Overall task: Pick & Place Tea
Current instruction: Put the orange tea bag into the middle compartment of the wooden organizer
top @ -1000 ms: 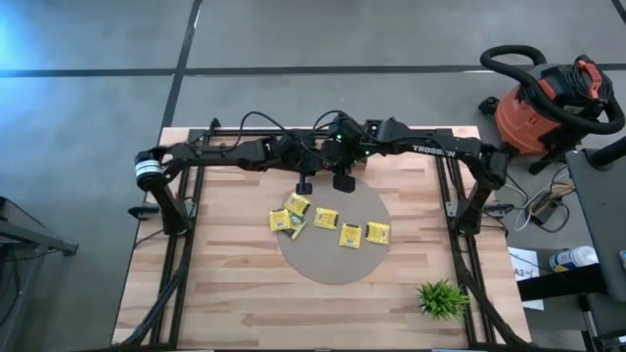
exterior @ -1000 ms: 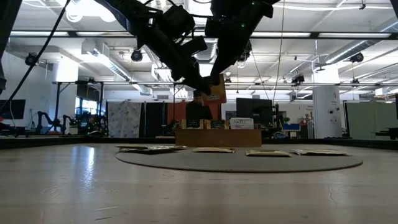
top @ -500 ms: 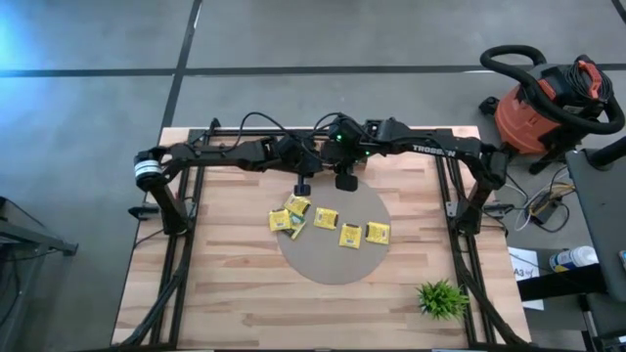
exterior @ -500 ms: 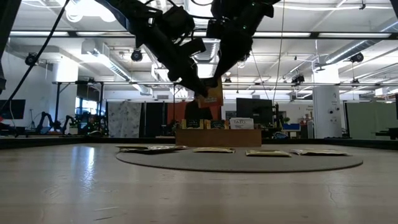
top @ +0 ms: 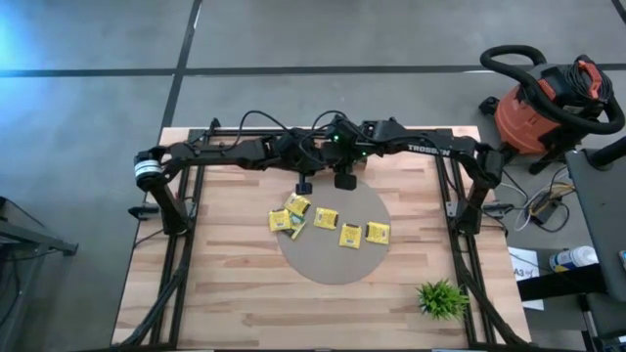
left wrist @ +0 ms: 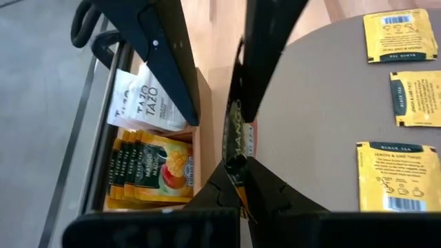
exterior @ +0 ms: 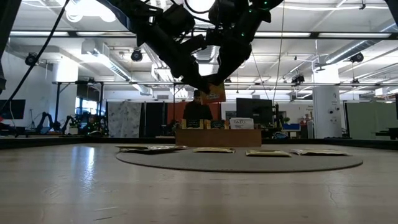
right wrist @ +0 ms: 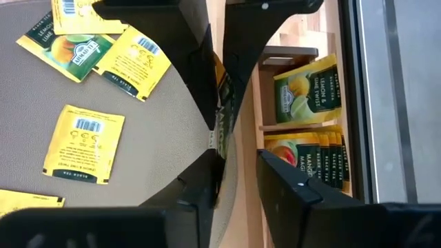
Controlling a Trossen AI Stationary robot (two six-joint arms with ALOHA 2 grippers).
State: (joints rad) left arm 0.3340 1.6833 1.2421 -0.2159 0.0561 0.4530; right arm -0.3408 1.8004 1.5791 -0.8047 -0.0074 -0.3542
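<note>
Your left gripper (left wrist: 238, 165) is pinched tight on 1 mango tea packet (left wrist: 236, 141), holding it on edge in the air just beyond the far edge of the round grey mat (top: 333, 240), between the mat and the wooden tray (right wrist: 275, 89). Your right gripper (right wrist: 238, 165) sits right against it from the other side, its fingers (right wrist: 200, 172) spread apart around the same packet's edge without clamping it. In the low view both grippers meet above the mat with the orange packet (exterior: 214, 93) hanging at their tips. On the mat lie 6 yellow packets (top: 350, 234) flat, 3 of them overlapping at its left rim. More packets stand upright in the tray (left wrist: 148, 176). A small green plant (top: 442, 298) stands on the table (top: 225, 293) near the mat's right side.
</note>
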